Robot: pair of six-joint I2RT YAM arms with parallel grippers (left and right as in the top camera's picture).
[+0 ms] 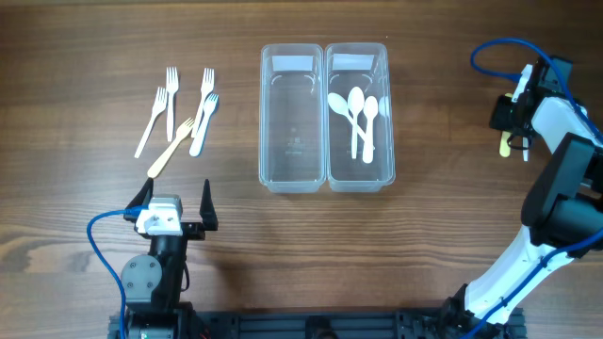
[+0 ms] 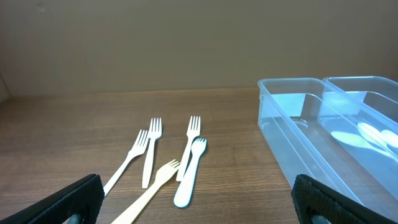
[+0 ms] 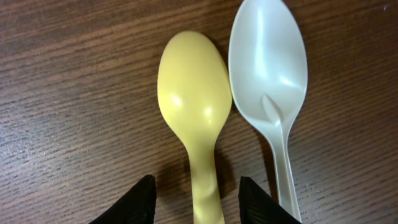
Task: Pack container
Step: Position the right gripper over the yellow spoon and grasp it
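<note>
Two clear containers stand side by side mid-table: the left one (image 1: 264,113) is bare inside, the right one (image 1: 387,113) holds three white spoons (image 1: 359,111). At the far right a yellow spoon (image 3: 191,93) lies beside a white spoon (image 3: 268,68) on the wood. My right gripper (image 3: 196,182) is low over them, its jaws either side of the yellow handle with a gap on each side, closing; overhead it sits at the table's right edge (image 1: 513,134). Several white forks (image 1: 171,94) and a cream fork (image 1: 172,146) lie at the left. My left gripper (image 1: 178,186) rests wide open short of them.
In the left wrist view the forks (image 2: 150,149) fan out ahead of the left gripper (image 2: 200,202), with the containers' near wall (image 2: 292,137) to the right. A blue cable (image 1: 499,52) loops above the right arm.
</note>
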